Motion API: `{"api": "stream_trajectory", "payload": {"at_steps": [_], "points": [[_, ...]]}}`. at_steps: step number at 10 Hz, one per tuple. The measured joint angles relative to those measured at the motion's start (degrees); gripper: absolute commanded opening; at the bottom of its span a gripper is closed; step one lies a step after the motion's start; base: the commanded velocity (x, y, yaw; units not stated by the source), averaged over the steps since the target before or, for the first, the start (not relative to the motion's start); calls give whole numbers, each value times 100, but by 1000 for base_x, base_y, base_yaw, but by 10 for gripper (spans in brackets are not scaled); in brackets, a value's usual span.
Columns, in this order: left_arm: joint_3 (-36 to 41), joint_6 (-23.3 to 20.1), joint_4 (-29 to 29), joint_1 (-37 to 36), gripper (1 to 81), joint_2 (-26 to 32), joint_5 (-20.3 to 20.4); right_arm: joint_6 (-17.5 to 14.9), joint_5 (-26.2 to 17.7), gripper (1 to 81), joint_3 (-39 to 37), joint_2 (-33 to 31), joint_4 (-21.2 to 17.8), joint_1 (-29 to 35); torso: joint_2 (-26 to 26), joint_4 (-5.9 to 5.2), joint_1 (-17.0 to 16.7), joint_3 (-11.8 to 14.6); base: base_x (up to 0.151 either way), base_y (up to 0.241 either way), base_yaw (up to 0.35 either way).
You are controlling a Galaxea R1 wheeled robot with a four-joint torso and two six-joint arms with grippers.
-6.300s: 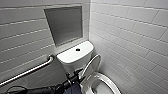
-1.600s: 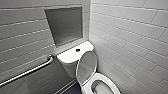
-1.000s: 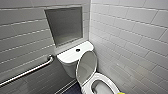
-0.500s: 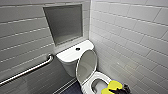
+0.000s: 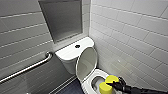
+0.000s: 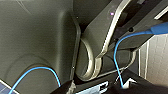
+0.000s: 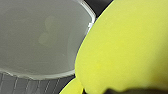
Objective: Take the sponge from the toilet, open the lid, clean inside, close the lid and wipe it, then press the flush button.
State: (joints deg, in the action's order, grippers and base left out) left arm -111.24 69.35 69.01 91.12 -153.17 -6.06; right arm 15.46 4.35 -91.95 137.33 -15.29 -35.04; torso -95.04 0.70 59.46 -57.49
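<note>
My right claw (image 5: 116, 85) over the toilet (image 5: 100, 73) bowl.
The claw is clamped on the yellow sponge (image 5: 107, 84), held just above the bowl's opening; the lid (image 5: 86, 62) stands raised.

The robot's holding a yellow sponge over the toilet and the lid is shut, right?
Not quite: the lid is not shut. It is raised and stands open, as the head view shows. The rest is right: the right gripper holds the yellow sponge over the toilet.
</note>
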Motion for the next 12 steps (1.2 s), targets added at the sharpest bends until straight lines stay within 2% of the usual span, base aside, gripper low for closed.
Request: {"api": "stream_trajectory", "payload": {"at_steps": [2, 5, 7, 8, 9, 12], "points": [[-20, 0, 1, 30, 811, 0, 17, -2, -174, 10, -254, 247, -100, 307, -183, 0, 118, 0, 0, 0, 0], [-378, -6, 4, 49, 811, -197, 5, 48, -321, 10, -758, 586, -124, 349, -807, 0, 502, -7, 0, 0, 0], [-500, -6, 6, 101, 811, -328, 13, 88, -375, 10, -926, 749, -144, 414, -1202, 0, 745, -144, 0, 0, 0], [-486, -9, 6, 118, 811, -286, 229, 110, -417, 10, -984, 757, -144, 469, -1408, 0, 876, -221, 0, 0, 0], [-456, -17, 12, 146, 811, -251, 394, 154, -433, 10, -1039, 755, -144, 489, -1510, 0, 944, -245, 0, 0, 0], [-433, -12, 12, 165, 811, -250, 463, 226, -484, 10, -1380, 846, -146, 695, -1578, 0, 992, -276, 0, 0, 0]]}}
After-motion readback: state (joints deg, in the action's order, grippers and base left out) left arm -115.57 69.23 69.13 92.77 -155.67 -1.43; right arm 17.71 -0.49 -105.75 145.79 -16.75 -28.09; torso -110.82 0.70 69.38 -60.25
